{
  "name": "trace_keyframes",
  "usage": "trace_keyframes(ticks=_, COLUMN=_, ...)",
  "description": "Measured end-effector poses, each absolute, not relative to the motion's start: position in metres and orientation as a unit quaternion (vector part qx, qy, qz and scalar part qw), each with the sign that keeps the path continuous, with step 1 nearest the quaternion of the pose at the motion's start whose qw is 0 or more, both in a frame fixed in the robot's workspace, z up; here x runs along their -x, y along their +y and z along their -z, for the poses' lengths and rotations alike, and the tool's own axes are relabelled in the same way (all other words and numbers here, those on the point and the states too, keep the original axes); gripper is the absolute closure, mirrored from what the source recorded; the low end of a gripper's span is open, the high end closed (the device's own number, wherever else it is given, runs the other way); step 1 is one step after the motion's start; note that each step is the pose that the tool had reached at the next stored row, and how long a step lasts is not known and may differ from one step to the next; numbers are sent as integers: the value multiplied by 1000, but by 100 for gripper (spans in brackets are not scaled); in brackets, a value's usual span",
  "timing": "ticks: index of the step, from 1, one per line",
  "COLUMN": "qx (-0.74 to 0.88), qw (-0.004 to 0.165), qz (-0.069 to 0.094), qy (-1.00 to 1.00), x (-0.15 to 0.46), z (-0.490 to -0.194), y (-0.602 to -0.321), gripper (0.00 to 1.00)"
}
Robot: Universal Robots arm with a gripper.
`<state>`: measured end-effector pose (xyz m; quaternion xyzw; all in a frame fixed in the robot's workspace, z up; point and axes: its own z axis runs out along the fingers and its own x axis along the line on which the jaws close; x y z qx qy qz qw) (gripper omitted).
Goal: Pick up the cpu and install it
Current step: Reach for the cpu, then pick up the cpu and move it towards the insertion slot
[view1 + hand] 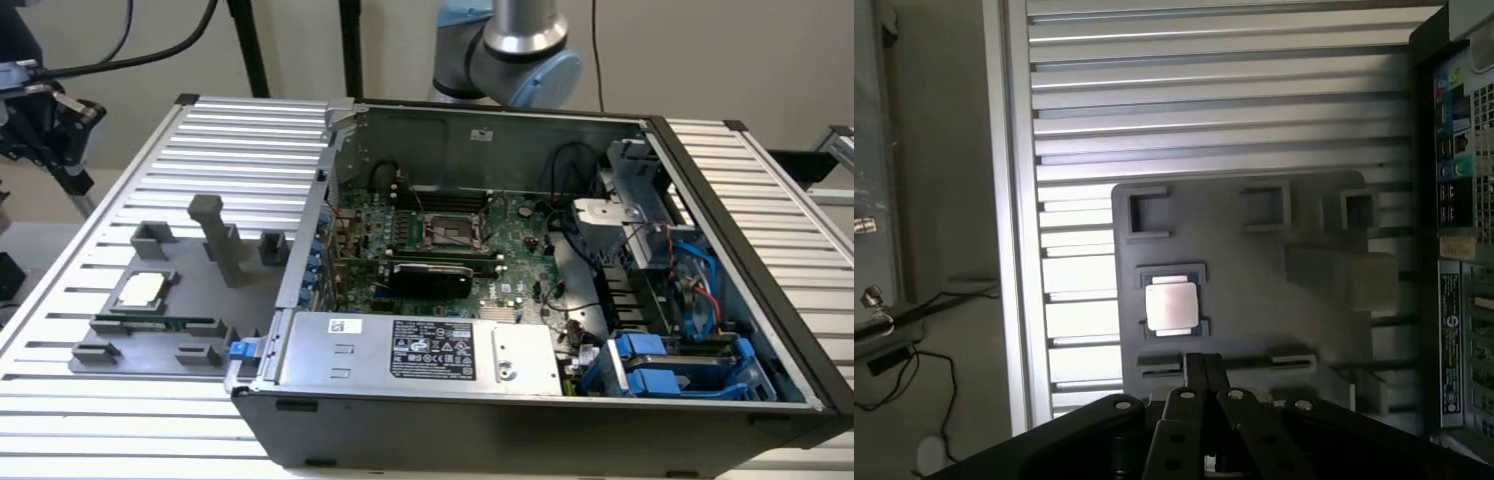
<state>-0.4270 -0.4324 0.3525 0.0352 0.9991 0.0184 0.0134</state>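
Observation:
The cpu (140, 290), a small flat square chip with a silver top, lies in a recess of the grey holder plate (200, 300) at the exterior view's left, outside the computer case. In the wrist view the cpu (1172, 307) sits on the same plate (1244, 250), well below and just ahead of my gripper (1200, 372). Its two dark fingers are pressed together with nothing between them. Part of the arm (514, 50) rises behind the case. Inside the case, the motherboard (441, 250) shows its square socket (447, 232).
The open computer case (534, 290) stands on a ribbed metal table (120, 180). A silver power supply box with a black label (427, 350) fills its near side. A thin green memory stick (150, 324) and upright grey posts (214, 235) are on the holder plate. Cables hang at the case's right.

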Motion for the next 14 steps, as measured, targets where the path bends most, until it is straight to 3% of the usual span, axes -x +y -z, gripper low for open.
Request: trace_keyframes(ticks=14, qx=-35, qw=13, qz=-18, qy=999, x=432, z=-342, y=-432, gripper=89)
